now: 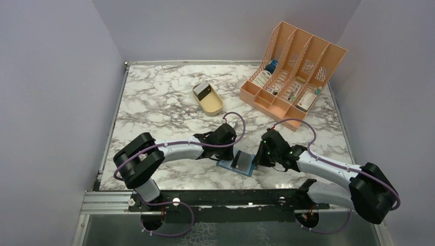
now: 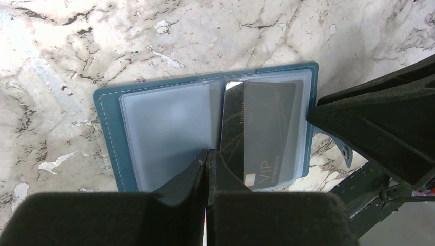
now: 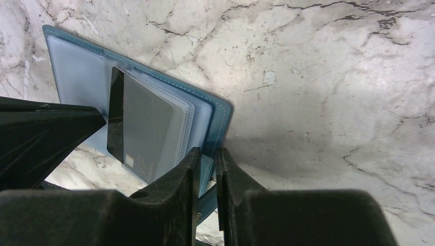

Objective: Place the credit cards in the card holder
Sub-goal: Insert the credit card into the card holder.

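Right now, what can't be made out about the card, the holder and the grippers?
- Left wrist view: the black card has its lower left corner behind the left gripper; what those shut fingers pinch is hidden.
- Right wrist view: the card holder edge disappears between the right gripper fingers.
- Top view: what lies in the tan tray is too small to name.

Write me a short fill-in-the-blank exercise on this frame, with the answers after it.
1. The card holder lies ___ on the marble table.
2. The black card on it bears the letters ___.
3. The right gripper has its jaws part open around the edge of the ___.
4. The orange file rack stands at the table's far ___ corner.

Answers: open; VIP; card holder; right.
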`<state>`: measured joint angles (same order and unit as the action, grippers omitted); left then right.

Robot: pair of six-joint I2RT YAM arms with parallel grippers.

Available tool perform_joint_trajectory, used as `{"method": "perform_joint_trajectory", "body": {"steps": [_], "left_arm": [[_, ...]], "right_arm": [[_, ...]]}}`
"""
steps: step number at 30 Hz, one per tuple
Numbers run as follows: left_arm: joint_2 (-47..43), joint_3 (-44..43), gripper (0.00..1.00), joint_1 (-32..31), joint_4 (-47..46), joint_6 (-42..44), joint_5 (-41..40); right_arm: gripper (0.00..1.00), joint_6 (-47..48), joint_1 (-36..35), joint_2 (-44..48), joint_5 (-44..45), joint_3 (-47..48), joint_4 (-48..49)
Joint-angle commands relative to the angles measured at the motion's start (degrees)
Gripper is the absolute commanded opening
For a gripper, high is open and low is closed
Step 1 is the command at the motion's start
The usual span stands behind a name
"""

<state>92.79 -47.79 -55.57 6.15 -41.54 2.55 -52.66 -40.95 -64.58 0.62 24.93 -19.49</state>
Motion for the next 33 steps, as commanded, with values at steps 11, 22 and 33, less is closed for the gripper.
{"method": "perform_joint_trajectory", "body": {"steps": [11, 22, 33], "left_arm": [[2.2, 0.7, 0.02, 0.1, -6.9, -3.0, 8.9], [0.8, 2.5, 0.02, 0.1, -13.8, -8.1, 14.2], [-3.7, 0.6, 0.19, 0.6, -6.8, -5.5, 5.0]], "right_arm": [[0.17, -0.1, -0.4, -1.3, 0.7, 1.0, 2.8], [0.17, 1.9, -0.4, -2.2, 3.3, 2.5, 2.8], [0.23, 5.4, -0.4, -2.1, 5.7, 7.5, -1.6]]}}
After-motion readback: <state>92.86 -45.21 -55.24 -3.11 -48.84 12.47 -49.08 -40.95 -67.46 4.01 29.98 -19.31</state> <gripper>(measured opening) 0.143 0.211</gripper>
